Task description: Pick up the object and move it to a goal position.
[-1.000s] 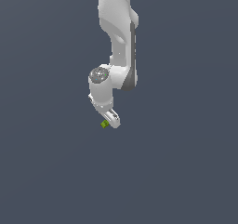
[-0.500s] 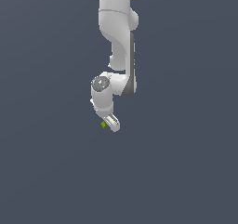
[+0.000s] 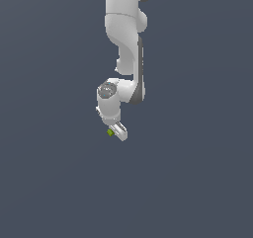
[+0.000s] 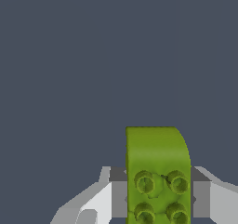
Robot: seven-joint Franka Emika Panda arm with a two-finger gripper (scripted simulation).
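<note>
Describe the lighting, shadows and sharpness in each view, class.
Exterior view: flat, even light on a plain grey backdrop, no cast shadows or glare; the block is too tiny for detail. Wrist view: sharp, the block sits low in the frame between the jaws, studs softly shaded, no blur.

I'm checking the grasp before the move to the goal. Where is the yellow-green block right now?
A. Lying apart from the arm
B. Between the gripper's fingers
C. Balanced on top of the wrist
B: in the wrist view the studded block sits squeezed between the two fingers of the gripper.
</note>
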